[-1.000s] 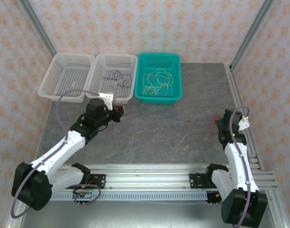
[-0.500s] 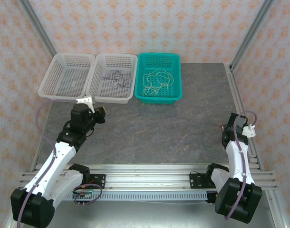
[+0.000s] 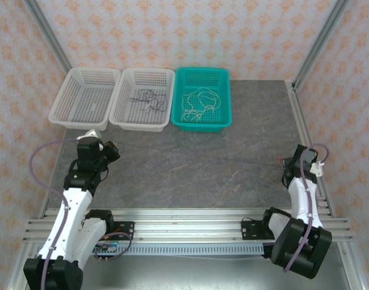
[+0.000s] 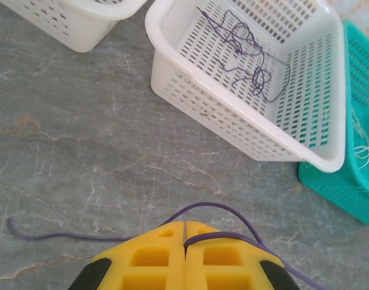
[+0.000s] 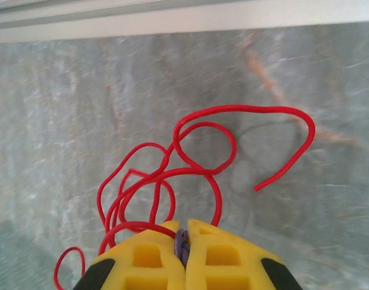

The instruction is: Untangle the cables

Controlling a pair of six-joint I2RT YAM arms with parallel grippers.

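A thin dark purple cable point(image 4: 218, 206) is pinched between the shut yellow fingers of my left gripper point(image 4: 184, 225), looping just ahead of the tips and trailing left over the table. Its other end point(image 5: 182, 243) sits in my shut right gripper point(image 5: 184, 232), where the red cable point(image 5: 257, 107) lies in loose loops on the table around the fingertips. From above, the left gripper point(image 3: 110, 148) is at the table's left and the right gripper point(image 3: 285, 162) at its right edge. A cream-white cable point(image 3: 199, 103) lies in the teal basket point(image 3: 225, 106).
Three baskets line the back: an empty white one point(image 3: 84, 99), a middle white one point(image 3: 127, 112) point(image 4: 233, 109) holding a coiled dark purple wire point(image 4: 251, 57), and the teal one point(image 4: 348, 187). A metal rail point(image 3: 184, 220) runs along the near edge.
The left arm has drawn back to the left and nearer, away from the baskets. The right gripper has shifted slightly right, so the two grippers stand farther apart. Both stay shut.
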